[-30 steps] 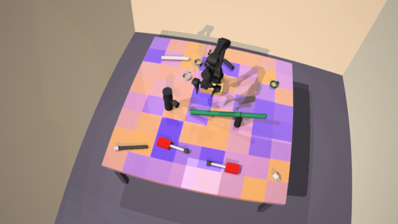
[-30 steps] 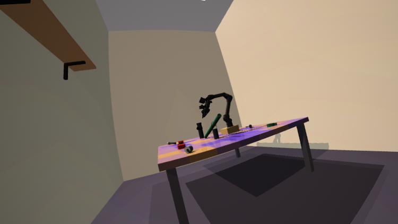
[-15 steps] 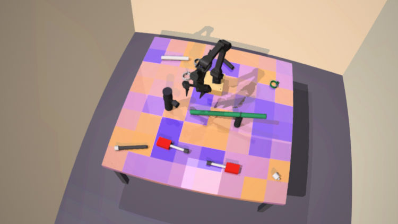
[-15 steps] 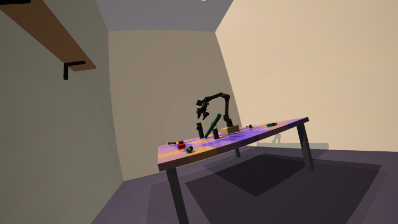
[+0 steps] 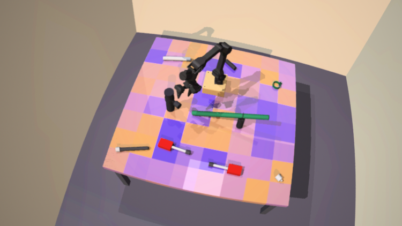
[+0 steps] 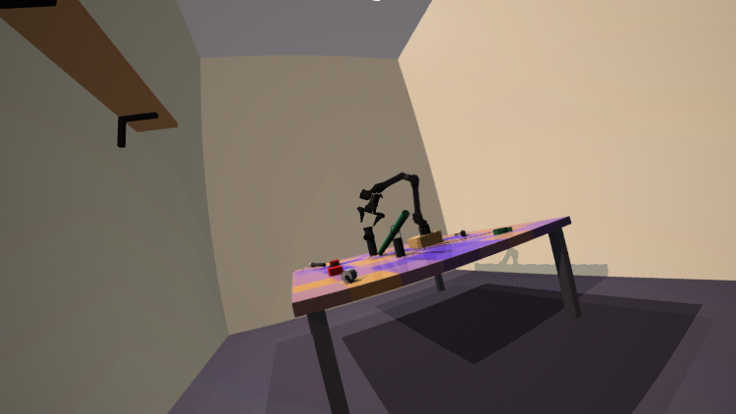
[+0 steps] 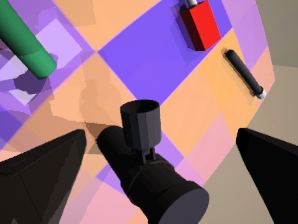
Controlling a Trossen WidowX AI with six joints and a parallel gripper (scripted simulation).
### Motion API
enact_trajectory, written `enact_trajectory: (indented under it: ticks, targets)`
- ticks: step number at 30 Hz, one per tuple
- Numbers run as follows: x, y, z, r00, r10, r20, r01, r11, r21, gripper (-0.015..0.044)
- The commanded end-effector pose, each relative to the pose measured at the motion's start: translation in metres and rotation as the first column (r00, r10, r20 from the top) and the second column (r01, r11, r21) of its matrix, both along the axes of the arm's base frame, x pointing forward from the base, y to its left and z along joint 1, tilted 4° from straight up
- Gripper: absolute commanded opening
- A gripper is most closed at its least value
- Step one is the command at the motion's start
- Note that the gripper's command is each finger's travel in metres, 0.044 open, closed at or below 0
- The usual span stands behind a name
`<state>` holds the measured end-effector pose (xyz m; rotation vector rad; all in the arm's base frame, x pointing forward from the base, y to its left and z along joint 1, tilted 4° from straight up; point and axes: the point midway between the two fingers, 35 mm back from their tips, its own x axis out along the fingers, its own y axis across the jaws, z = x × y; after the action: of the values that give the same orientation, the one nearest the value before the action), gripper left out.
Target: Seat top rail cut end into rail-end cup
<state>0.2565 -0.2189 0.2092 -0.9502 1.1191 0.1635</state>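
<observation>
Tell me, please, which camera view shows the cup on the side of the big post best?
The wrist view: the cup fills the centre between the open gripper's fingers, its hollow mouth plain. The top view shows it as a small stub beside the post. The exterior view shows only the distant post.
</observation>
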Motion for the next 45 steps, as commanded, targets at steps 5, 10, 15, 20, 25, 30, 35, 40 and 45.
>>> enact_trajectory:
  ticks: [5,10,15,20,25,30,35,40,45]
  targets:
    - [-0.003,-0.017,-0.003,0.995,0.084,-0.050,-0.087,0.994,-0.062,0.0440]
    - [-0.001,-0.019,-0.022,0.995,0.084,-0.049,-0.087,0.994,-0.062,0.0440]
    - [0.001,-0.019,-0.055,0.995,0.084,-0.049,-0.087,0.994,-0.062,0.0440]
    - [0.001,-0.020,-0.056,0.995,0.084,-0.049,-0.087,0.994,-0.062,0.0440]
    - [0.005,-0.022,-0.060,0.995,0.084,-0.049,-0.087,0.994,-0.062,0.0440]
    - [0.009,-0.025,-0.067,0.995,0.084,-0.049,-0.087,0.994,-0.062,0.0440]
    - [0.013,-0.029,-0.073,0.995,0.084,-0.049,-0.087,0.994,-0.063,0.0440]
    - [0.017,-0.031,-0.080,0.995,0.084,-0.048,-0.087,0.994,-0.063,0.0440]
    - [0.020,-0.034,-0.086,0.995,0.084,-0.048,-0.087,0.994,-0.063,0.0440]
